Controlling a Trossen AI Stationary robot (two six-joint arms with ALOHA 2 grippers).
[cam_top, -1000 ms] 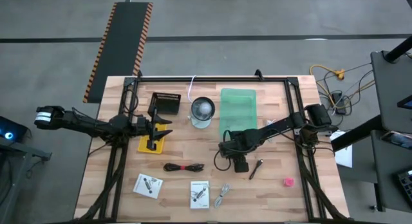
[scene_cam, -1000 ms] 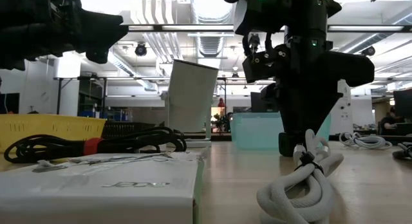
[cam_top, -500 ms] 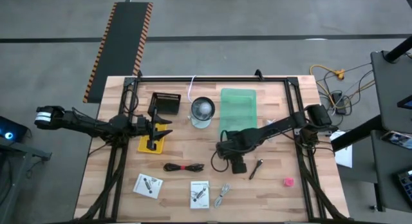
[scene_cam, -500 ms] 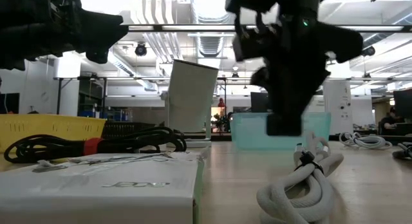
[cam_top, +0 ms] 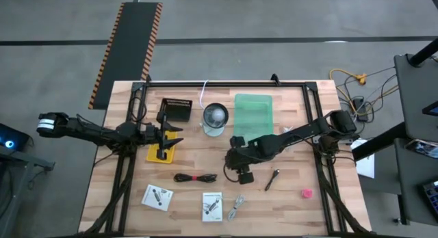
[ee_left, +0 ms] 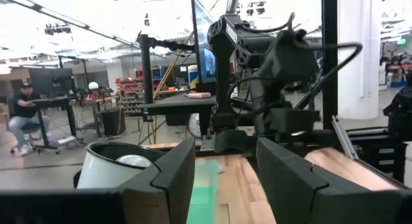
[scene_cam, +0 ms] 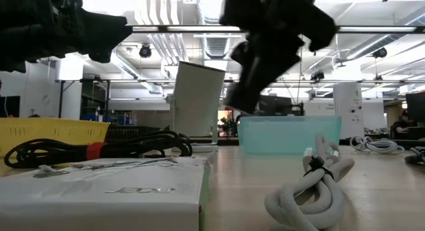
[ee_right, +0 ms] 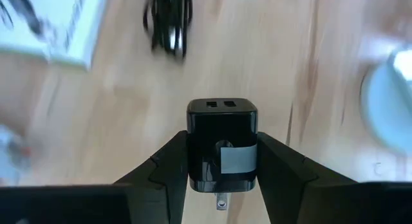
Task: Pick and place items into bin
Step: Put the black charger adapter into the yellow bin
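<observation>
My right gripper (cam_top: 241,175) is shut on a small black cube (ee_right: 222,143) with two slots in its outer face, and holds it over the table's middle, on the near side of the green bin (cam_top: 254,115). On the table lie a black-and-red coiled cable (cam_top: 195,177), two white cards (cam_top: 157,197) (cam_top: 212,206), a pale bundled cord (cam_top: 236,207), a dark stick tool (cam_top: 272,178) and a pink lump (cam_top: 306,193). My left gripper (ee_left: 225,166) waits open at the left, above a yellow tray (cam_top: 161,152). My right gripper pinches the cube's two opposite side faces (ee_right: 193,153) between its two fingers (ee_right: 283,163). The fingers slant down from above. The slotted face points away from the wrist, and a metal prong (ee_right: 221,201) shows at the cube's inner end. The cube hangs clear of the table.
A white lamp (cam_top: 214,119) and a black box (cam_top: 176,110) stand to the left of the bin, toward the far side. In the low view the cord (scene_cam: 312,184) and a card (scene_cam: 106,191) lie close to the camera. Bare wood lies between the bin and the near items.
My right gripper has risen with the black cube, which has come up off the table. It has drifted a little toward the table's left and tipped, so that its fingers slant instead of pointing straight down. It has stayed shut on the cube.
</observation>
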